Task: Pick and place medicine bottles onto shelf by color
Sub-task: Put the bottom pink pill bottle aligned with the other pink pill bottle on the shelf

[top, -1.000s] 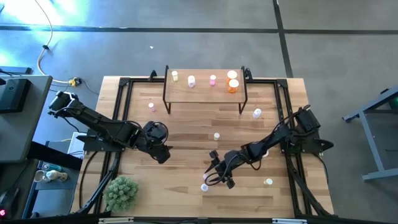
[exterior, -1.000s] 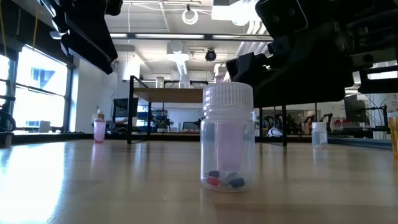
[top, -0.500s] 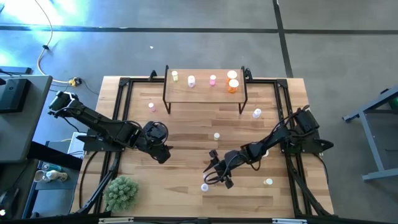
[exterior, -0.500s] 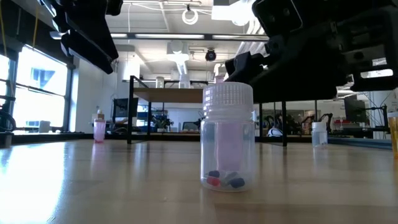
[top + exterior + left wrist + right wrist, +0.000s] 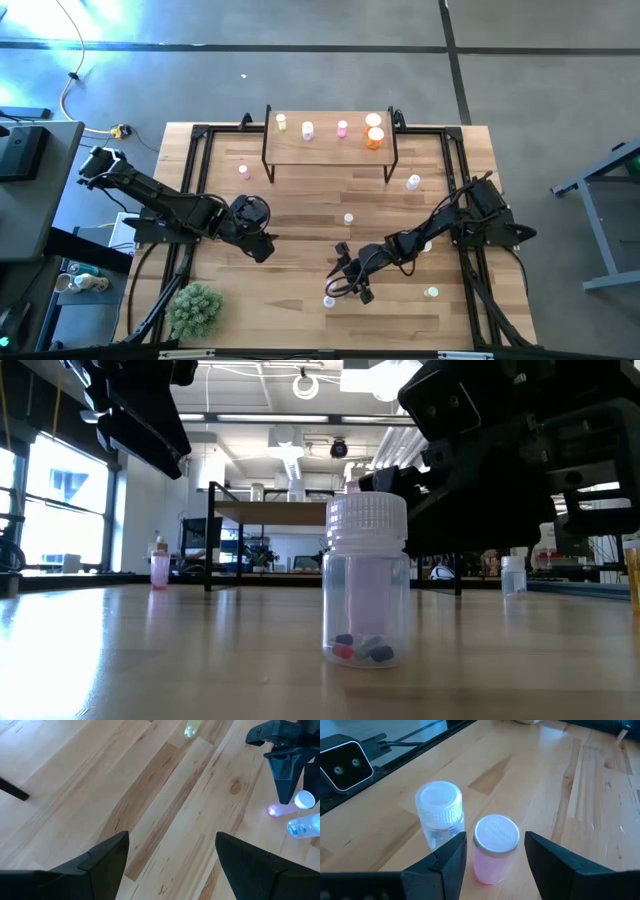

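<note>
From above, the right gripper [image 5: 344,277] hung low over the front middle of the desk [image 5: 300,215], and only 1 white cap [image 5: 329,300] showed just beside its tips. The right wrist view split that spot into 2 upright bottles standing close together: a pink bottle [image 5: 494,849] between the parted fingers [image 5: 437,865], not yet clamped, and a clear bottle [image 5: 440,815] just outside 1 finger. The low view, level with the desk, put the clear bottle [image 5: 366,582] in front, with a few coloured pills visible at its bottom and the pink one seen only as a tint behind it; the dark arm filled the space above. The left wrist view caught the same pair from across the desk, the pink bottle [image 5: 280,810] glowing under the right gripper [image 5: 285,765], and a yellow-green bottle [image 5: 190,730] farther off. The left gripper [image 5: 258,238] waited with jaws spread over the left of the desk, holding nothing. Only the high view showed the shelf [image 5: 330,145] top at the back, carrying 5 bottles: a yellow one, 2 pinkish ones and 2 orange ones [image 5: 374,138]. 5 loose bottles stood elsewhere on the desk, and a plant [image 5: 194,309] sat at the front left corner.
</note>
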Controlling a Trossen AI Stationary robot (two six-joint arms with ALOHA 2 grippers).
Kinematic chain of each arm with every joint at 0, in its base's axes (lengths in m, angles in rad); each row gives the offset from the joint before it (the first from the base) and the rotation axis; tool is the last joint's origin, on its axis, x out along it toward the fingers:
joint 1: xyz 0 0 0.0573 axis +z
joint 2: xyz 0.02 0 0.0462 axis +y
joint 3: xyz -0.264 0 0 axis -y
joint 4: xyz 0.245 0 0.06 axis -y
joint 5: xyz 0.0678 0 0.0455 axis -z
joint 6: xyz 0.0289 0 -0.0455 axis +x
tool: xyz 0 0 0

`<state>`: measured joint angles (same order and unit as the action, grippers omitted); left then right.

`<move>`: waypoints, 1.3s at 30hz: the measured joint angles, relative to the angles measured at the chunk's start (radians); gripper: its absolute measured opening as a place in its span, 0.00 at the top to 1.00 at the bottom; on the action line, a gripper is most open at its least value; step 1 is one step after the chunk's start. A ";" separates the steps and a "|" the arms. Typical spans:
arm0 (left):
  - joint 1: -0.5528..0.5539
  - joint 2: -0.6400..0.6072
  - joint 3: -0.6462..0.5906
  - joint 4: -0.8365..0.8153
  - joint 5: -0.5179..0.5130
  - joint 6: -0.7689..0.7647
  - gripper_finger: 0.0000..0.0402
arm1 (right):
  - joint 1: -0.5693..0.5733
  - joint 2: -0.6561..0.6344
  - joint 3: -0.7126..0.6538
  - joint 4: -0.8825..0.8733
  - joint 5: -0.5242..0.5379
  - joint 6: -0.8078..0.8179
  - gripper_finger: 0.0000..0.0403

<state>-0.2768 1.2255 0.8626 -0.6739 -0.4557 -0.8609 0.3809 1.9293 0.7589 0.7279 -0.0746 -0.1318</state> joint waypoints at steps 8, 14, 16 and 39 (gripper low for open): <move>0.000 0.000 0.000 0.000 0.000 0.002 0.28 | 0.000 0.000 0.000 0.002 0.000 0.000 0.67; 0.000 0.000 0.000 -0.001 0.000 0.015 0.28 | -0.001 0.000 0.001 0.002 0.000 -0.005 0.73; 0.000 0.000 0.000 -0.001 0.000 0.016 0.28 | -0.003 -0.005 0.001 -0.003 0.000 -0.006 0.73; 0.000 -0.001 0.000 0.020 -0.140 0.120 0.28 | -0.206 -0.440 0.001 -0.133 0.336 -0.051 0.74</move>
<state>-0.2764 1.2247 0.8624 -0.6538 -0.5956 -0.7407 0.1752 1.4896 0.7601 0.5951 0.2616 -0.1825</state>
